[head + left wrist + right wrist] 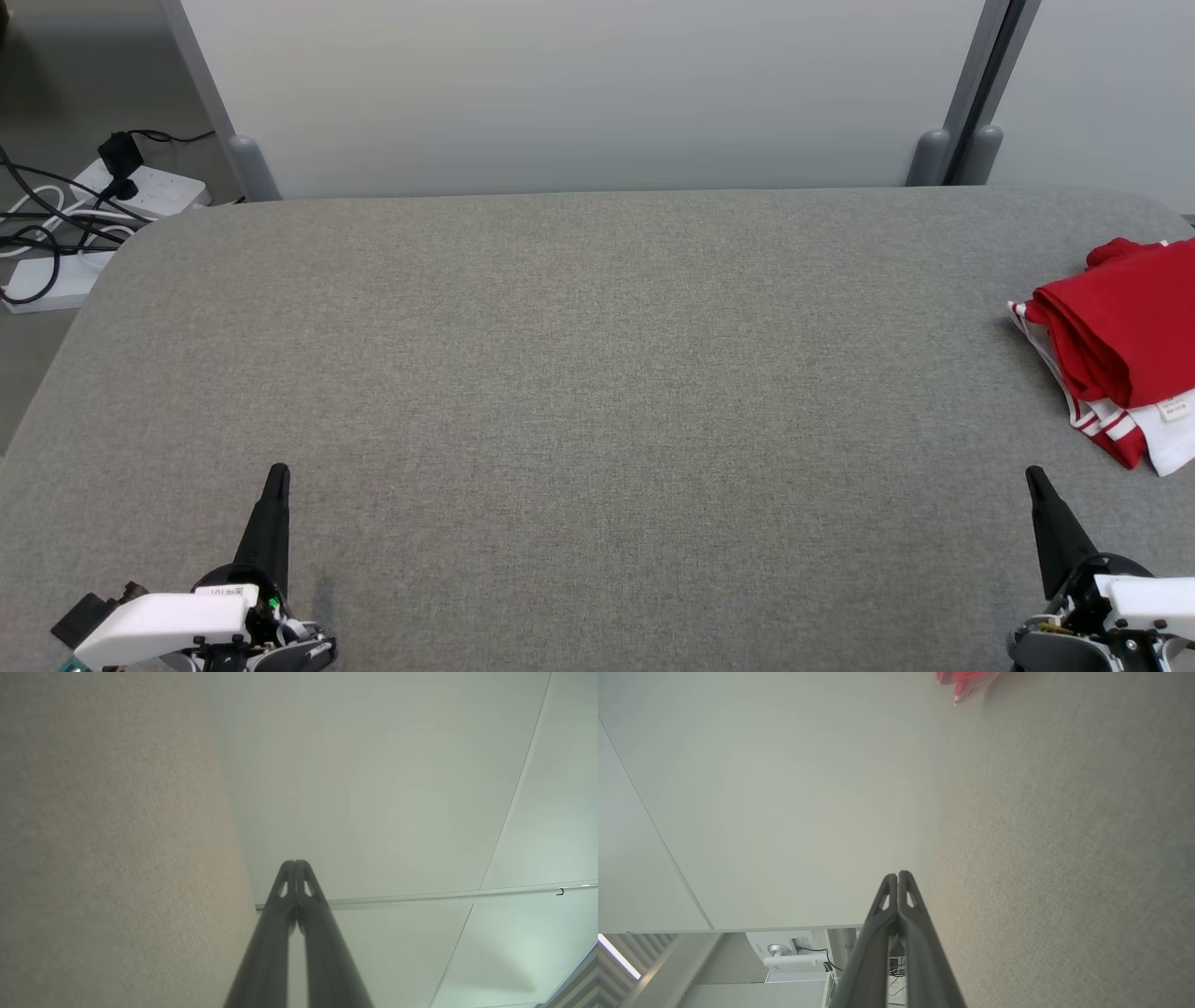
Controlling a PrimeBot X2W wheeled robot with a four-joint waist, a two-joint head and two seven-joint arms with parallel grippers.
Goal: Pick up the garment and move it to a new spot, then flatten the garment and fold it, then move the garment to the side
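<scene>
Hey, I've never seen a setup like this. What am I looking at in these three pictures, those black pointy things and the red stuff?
This is a two-armed robot at a grey cloth-covered table. The wide picture comes from a camera on its head, looking down. The black spikes are its hands: the left gripper at lower left and the right gripper at lower right. Each is a pair of long fingers pressed shut, holding nothing. The other two pictures come from cameras on the wrists, looking along those fingers, so the table appears tilted to one side. The red stuff is a red and white garment, folded at the table's right edge, with neither gripper touching it. White power strips lie on the floor, far left.
</scene>
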